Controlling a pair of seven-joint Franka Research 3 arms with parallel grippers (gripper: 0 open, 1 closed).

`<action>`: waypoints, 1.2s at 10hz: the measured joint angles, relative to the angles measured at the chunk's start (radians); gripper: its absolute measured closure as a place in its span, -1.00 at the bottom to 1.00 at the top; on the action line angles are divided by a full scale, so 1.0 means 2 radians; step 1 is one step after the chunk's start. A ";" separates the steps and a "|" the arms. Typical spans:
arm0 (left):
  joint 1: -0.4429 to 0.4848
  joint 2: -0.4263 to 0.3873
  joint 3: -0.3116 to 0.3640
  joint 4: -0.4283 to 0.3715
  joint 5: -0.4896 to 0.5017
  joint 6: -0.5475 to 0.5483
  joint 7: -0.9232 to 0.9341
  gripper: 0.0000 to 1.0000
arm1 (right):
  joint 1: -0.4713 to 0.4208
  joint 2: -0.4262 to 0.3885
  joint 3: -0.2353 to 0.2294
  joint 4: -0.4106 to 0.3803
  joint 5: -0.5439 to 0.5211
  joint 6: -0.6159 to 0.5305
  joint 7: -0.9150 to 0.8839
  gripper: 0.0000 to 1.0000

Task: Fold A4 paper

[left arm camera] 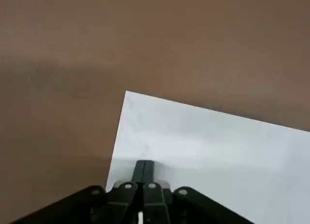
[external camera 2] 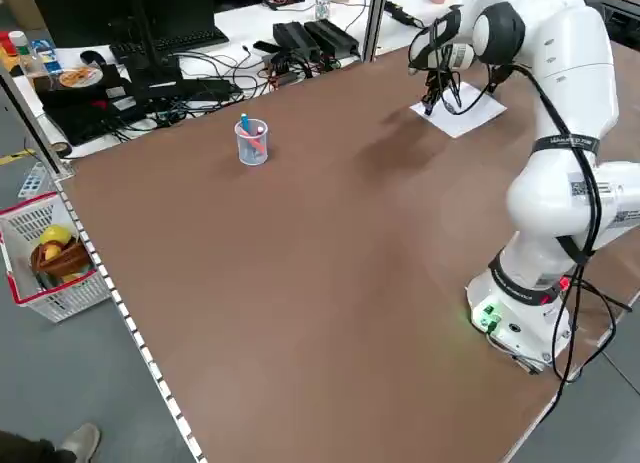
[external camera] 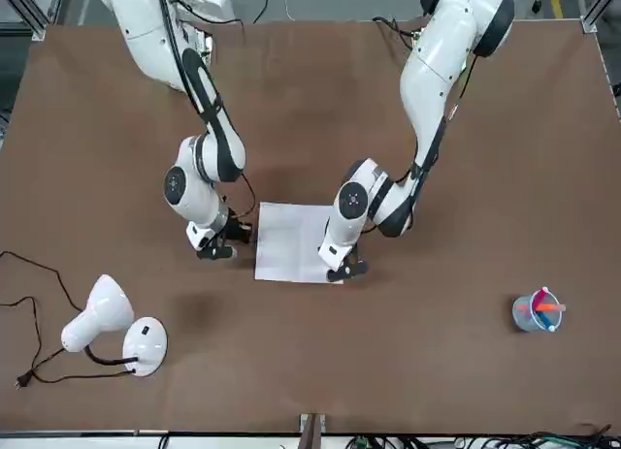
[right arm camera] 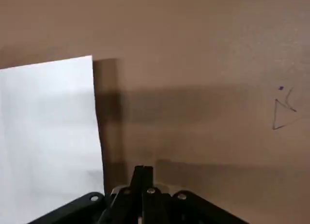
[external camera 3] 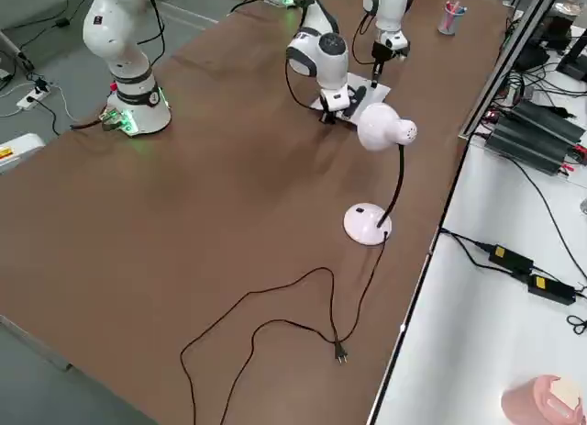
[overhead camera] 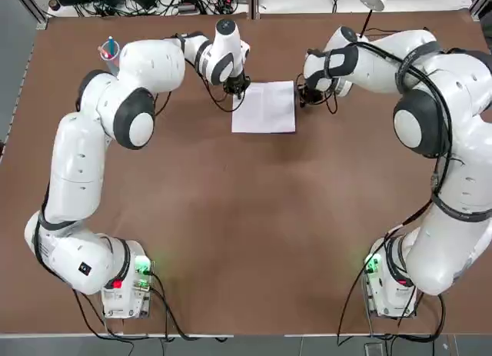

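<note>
From overhead, the A4 paper (overhead camera: 264, 107) lies flat mid-table towards the far side, near-square, looking slightly wider than deep. The left gripper (overhead camera: 237, 90), fingers together, presses its far-left corner, likely pinning it. In the right wrist view, the right gripper (right arm camera: 142, 173), also closed, hangs over bare table just beside the sheet's edge.

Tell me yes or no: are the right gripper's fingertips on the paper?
No: the right gripper, shut, is over bare table beside the paper.

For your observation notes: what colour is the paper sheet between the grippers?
Plain white A4 paper, unmarked; clearest in the top view.
</note>
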 joint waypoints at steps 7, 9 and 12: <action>0.000 0.000 0.000 0.000 0.000 0.000 0.000 0.98 | 0.002 0.020 0.017 0.024 0.027 0.000 0.000 0.98; 0.000 0.000 0.000 0.000 0.000 0.000 0.000 0.98 | 0.002 0.020 0.021 0.030 0.032 -0.001 0.001 0.98; 0.000 0.000 0.000 0.000 0.000 0.000 0.000 0.98 | 0.001 0.020 0.021 0.032 0.035 -0.001 0.001 0.98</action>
